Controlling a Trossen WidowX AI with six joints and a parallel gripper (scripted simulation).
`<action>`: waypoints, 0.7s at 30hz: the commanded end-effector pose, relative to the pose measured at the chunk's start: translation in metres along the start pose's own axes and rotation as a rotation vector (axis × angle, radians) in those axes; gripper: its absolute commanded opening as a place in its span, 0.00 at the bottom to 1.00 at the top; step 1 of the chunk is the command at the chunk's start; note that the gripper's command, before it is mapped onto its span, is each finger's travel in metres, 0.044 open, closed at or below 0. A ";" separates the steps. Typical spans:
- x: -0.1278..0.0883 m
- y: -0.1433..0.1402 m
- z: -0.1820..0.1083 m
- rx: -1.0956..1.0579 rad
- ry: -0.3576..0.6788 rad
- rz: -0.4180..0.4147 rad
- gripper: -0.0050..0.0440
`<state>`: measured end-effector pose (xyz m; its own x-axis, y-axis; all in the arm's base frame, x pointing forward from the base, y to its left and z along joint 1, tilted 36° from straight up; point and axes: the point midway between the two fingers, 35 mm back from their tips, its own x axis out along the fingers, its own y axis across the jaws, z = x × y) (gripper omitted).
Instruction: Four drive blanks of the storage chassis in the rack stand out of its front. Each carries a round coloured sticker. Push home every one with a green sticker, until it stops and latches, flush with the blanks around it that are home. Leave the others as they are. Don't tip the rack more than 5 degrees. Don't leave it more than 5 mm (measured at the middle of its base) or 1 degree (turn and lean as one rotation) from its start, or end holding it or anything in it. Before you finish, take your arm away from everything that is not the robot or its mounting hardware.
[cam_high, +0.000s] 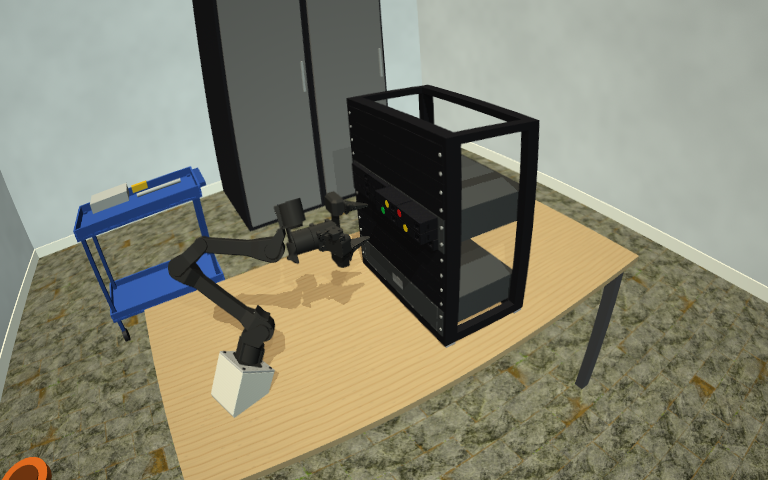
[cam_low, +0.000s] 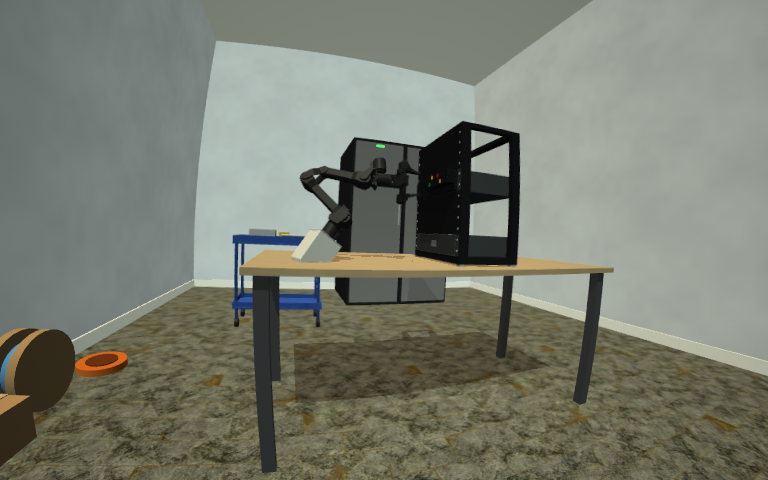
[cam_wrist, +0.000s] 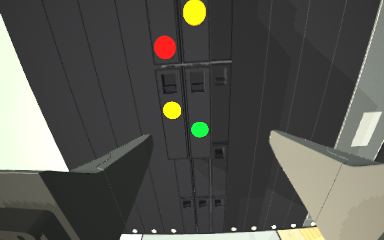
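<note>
The black rack (cam_high: 447, 209) stands on the wooden table. The storage chassis in its front has four blanks standing out, each with a round sticker. In the wrist view I see a green sticker (cam_wrist: 199, 129), a yellow one (cam_wrist: 171, 110) beside it, a red one (cam_wrist: 165, 47) and another yellow one (cam_wrist: 194, 12). In the top view the green sticker (cam_high: 382, 210) is the one nearest my fingers. My gripper (cam_high: 360, 223) is open and empty, turned on its side, close in front of the chassis face. Its fingers frame the blank with the green sticker without touching it.
A tall grey cabinet (cam_high: 294, 101) stands behind the rack. A blue cart (cam_high: 141, 237) stands behind the table's left end. My arm's base (cam_high: 242, 382) sits near the table's front left edge. An orange ring (cam_low: 100, 362) and a cable spool (cam_low: 33, 367) lie on the floor.
</note>
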<state>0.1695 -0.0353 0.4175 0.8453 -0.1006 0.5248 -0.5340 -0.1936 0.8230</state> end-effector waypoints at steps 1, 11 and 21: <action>0.001 0.008 -0.006 -0.006 -0.001 0.021 1.00; 0.004 0.007 -0.011 -0.006 -0.001 0.021 1.00; 0.006 0.007 -0.013 -0.006 -0.001 0.021 1.00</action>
<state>0.1742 -0.0255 0.4230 0.8420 -0.1036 0.5294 -0.5393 -0.1882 0.8208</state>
